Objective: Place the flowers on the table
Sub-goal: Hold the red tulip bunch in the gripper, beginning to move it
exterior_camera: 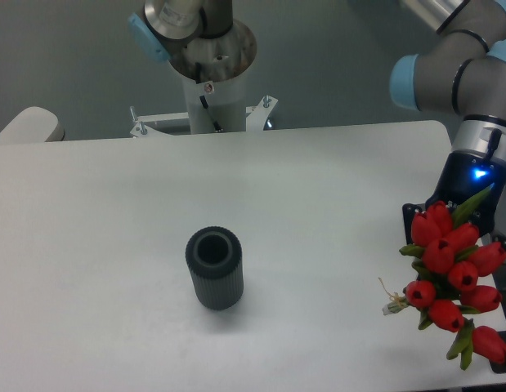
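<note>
flowers: the red tulip bunch (455,278) sits at about 4 o'clock in the view, over the table's right edge, blooms turned toward the camera, a bit of string showing just to their left.
gripper: the gripper (472,214) is just behind the blooms at about 3 o'clock, its blue light lit; the tulips hide its fingers, so whether it is clamped on the stems cannot be told.
why so held: the stems are hidden; the bunch appears carried rather than laid flat, which suggests it is not yet set down, though contact with the table is unclear.
vase: the dark ribbed vase (214,267) stands upright and empty near centre, well apart from the bunch.
table: the white matte table (318,180) has rounded corners.
room: grey floor behind; a second arm's white base (213,90) stands at 12 o'clock.
</note>
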You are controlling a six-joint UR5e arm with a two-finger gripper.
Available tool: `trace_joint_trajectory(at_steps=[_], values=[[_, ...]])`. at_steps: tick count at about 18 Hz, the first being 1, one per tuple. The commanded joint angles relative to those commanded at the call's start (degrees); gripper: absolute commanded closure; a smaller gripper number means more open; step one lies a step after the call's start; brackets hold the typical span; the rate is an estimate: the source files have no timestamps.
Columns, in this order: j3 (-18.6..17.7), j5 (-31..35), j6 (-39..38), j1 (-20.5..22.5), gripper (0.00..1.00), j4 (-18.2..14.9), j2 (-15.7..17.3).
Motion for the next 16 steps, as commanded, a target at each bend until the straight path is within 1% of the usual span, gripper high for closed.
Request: trace_joint_trajectory(at_steps=[3,12,14,16], values=[[-0.26,1.40,0.00,-0.35,0.64,0.00,0.26],[-0.79,1.67,0.35,0.35,0.66,0.00,1.40],[-1.31,4.64,1.05,0.35,0.66,0.00,2.28],[-2.19,11.04,3.59,-0.08,0.66,-0.09,2.99]])
